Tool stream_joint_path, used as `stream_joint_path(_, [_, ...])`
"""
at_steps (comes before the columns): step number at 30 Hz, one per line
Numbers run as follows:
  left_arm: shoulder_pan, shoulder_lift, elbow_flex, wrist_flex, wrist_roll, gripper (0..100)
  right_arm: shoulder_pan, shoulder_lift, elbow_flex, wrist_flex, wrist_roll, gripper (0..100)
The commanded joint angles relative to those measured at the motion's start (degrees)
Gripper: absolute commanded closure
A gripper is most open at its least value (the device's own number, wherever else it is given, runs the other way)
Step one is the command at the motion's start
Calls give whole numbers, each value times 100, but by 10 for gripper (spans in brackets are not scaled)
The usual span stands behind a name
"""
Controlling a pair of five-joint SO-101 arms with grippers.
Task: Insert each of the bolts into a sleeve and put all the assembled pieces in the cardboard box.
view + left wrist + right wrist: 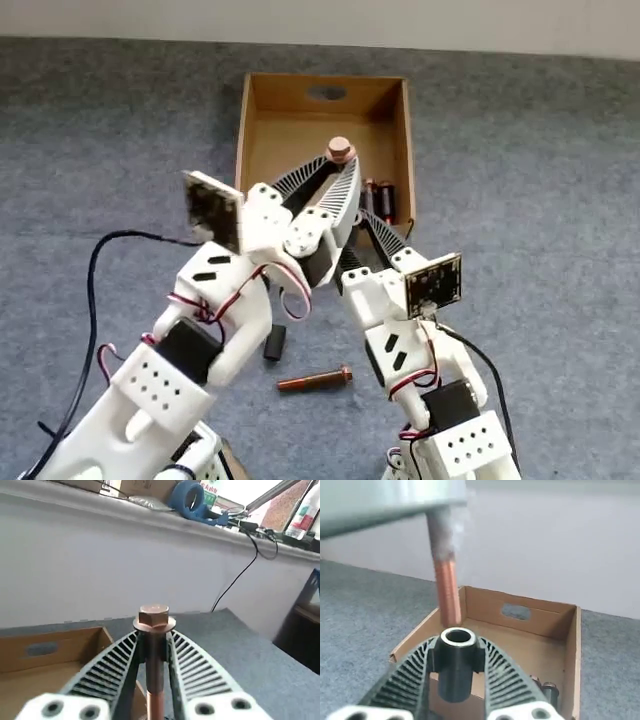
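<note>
The left gripper is clamped on a copper bolt, which it holds upright above the inside of the cardboard box, head up. In its own wrist view the ribbed fingers press on the bolt just under the hex head. The right gripper is closed around a black sleeve, also upright, with its open end up, over the near edge of the box. The bolt's shank hangs with its lower end right at the sleeve's rim; whether it touches cannot be told. Two assembled pieces lie inside the box against a side wall. Outside the box, near the arm bases, a second bolt lies flat on the grey table just beside a second sleeve.
</note>
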Motion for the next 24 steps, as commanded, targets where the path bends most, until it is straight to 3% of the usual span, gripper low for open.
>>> stream_joint_path(1, [57, 215, -198, -141, -62, 992, 31, -84, -48, -110, -53, 993])
stream_joint_path(9, [57, 268, -154, -97, -35, 992, 40, -84, -40, -110, -53, 993])
stream_joint_path(15, [92, 259, -189, 774, -53, 992, 48, -84, -13, -110, -35, 993])
stream_joint_path(24, [57, 57, -171, 1266, -53, 992, 48, -84, -4, -101, -26, 993])
